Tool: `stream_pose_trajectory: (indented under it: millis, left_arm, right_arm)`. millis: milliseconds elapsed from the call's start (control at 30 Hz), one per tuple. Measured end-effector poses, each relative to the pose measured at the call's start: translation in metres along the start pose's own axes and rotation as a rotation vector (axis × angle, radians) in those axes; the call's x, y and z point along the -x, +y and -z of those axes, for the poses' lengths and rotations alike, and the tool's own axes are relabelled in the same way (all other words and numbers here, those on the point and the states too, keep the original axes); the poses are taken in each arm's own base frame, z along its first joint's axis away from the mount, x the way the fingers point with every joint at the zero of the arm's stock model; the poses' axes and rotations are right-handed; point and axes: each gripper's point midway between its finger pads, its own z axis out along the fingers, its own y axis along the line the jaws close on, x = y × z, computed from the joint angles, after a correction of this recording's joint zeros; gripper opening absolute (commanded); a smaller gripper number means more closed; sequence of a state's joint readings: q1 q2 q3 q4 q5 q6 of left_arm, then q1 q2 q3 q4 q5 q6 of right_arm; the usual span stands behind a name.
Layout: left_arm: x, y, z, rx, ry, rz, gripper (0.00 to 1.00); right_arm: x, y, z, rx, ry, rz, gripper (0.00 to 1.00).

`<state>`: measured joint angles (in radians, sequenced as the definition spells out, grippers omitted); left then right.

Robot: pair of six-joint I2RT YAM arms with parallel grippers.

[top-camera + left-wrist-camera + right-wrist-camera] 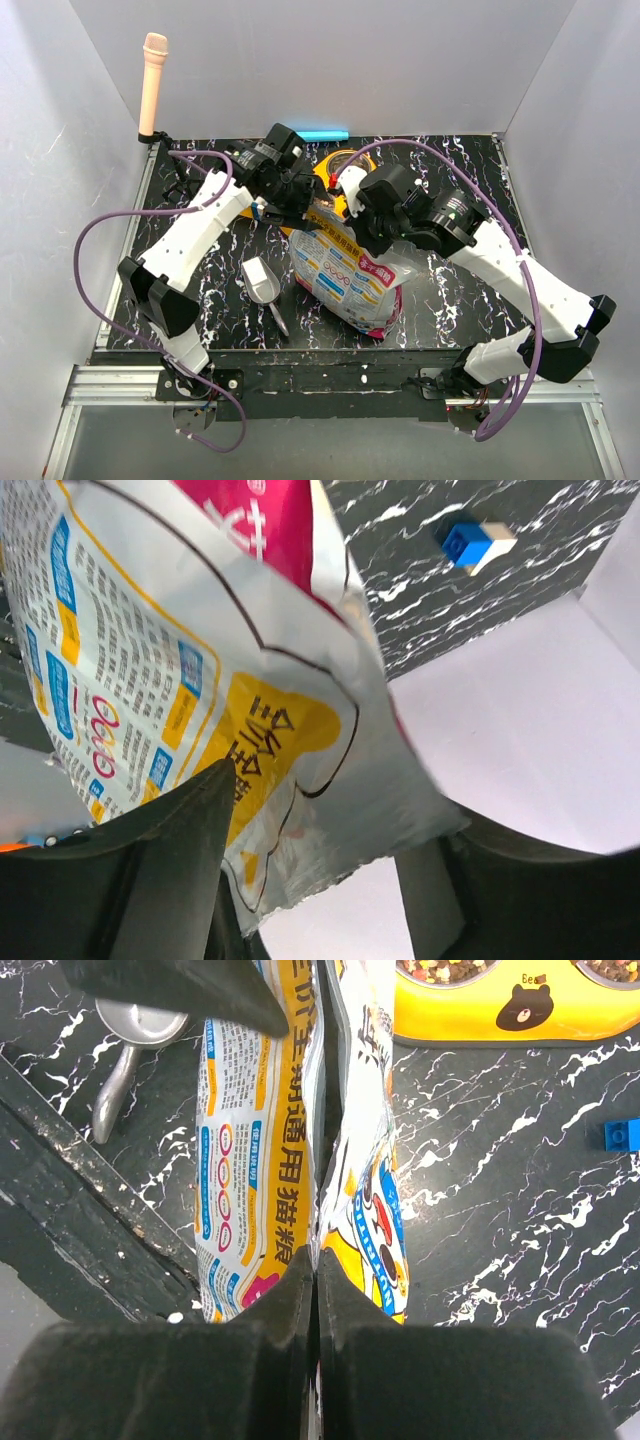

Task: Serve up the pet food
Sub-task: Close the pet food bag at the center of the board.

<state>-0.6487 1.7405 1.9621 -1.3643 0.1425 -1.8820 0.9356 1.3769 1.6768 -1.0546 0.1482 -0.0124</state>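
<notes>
Entries run from left to right.

1. Peach-coloured rod (153, 80): stands upright on a clamp at the back left corner of the black marbled surface (450, 300).
2. Left arm (200, 230): white, reaches in over the surface toward the middle.
3. Left gripper (340, 800): I see its fingers (160, 870) standing apart with the top edge of the bag hanging between them. One finger is close against the printed side. The other is clear of the bag, with white wall showing in the gap. Nothing is clamped.
4. Metal scoop (262, 280): lies on the surface just left of the bag, with its handle toward the near edge.
5. Bag (345, 275): white foil printed in blue, yellow and pink. It sits mid-surface, its top raised between the two grippers and its bottom toward the near edge.
6. Yellow double bowl (480, 1020): sits on the surface beyond the bag and has a bear's face on its front wall.
7. Pet food (447, 969): small brownish pellets lying in both compartments of the bowl, at the top edge of my right wrist view. Both compartments are partly cut off by the frame. I cannot tell what is inside the bag.
8. Right gripper (317, 1260): its fingers are pressed together on a fold of the bag's edge.
9. Blue block (622, 1133): lies on the surface, well to the right of the bag.
10. Right arm (520, 280): white, comes in from the near right corner.
</notes>
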Motion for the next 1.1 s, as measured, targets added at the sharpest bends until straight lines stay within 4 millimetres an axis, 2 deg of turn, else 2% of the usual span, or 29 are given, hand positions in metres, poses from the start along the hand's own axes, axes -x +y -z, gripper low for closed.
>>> stream_pose_trajectory:
  millis: [100, 300, 333, 400, 433, 467, 500, 600, 633, 767, 867, 967, 1100]
  left_arm:
    - [0.015, -0.001, 0.003, -0.012, -0.029, 0.027, 0.57]
    - [0.017, 0.002, 0.008, -0.026, -0.031, 0.029, 0.46]
    - [0.017, 0.002, 0.009, -0.028, -0.031, 0.03, 0.37]
    - [0.017, 0.001, 0.009, -0.03, -0.031, 0.026, 0.11]
    - [0.018, 0.001, 0.009, -0.032, -0.031, 0.031, 0.03]
    - [0.019, 0.0, 0.009, -0.036, -0.031, 0.029, 0.0]
    - [0.019, -0.001, 0.009, -0.038, -0.03, 0.026, 0.0]
    - [0.02, 0.001, 0.008, -0.038, -0.027, 0.021, 0.0]
    - [0.021, 0.002, 0.009, -0.033, -0.027, 0.024, 0.0]
    - [0.021, 0.002, 0.009, -0.029, -0.022, 0.026, 0.0]
    - [0.02, 0.002, 0.009, -0.028, -0.017, 0.026, 0.0]
    - [0.02, 0.003, 0.01, -0.025, -0.017, 0.027, 0.0]
    - [0.019, 0.003, 0.011, -0.024, -0.011, 0.031, 0.0]
  right_arm:
    - [0.0, 0.002, 0.0, 0.008, 0.0, 0.004, 0.01]
    - [0.0, 0.004, 0.0, 0.015, 0.0, 0.005, 0.01]
    - [0.0, 0.004, 0.0, 0.016, 0.0, 0.006, 0.01]
    - [0.0, 0.003, 0.0, 0.015, 0.0, 0.009, 0.01]
    - [0.0, 0.003, 0.0, 0.015, 0.0, 0.011, 0.01]
    - [0.0, 0.003, -0.001, 0.017, 0.0, 0.015, 0.1]
    - [0.0, 0.004, -0.001, 0.021, -0.002, 0.017, 0.27]
    - [0.002, 0.006, -0.001, 0.027, -0.007, 0.004, 0.48]
    - [0.005, 0.006, 0.0, 0.026, -0.014, -0.009, 0.51]
    - [0.031, 0.005, 0.001, 0.022, -0.085, -0.056, 0.52]
    - [0.042, 0.003, -0.007, 0.014, -0.112, -0.084, 0.5]
    - [0.055, -0.001, -0.022, 0.01, -0.11, -0.116, 0.47]
    - [0.061, -0.004, -0.041, 0.008, -0.099, -0.133, 0.44]
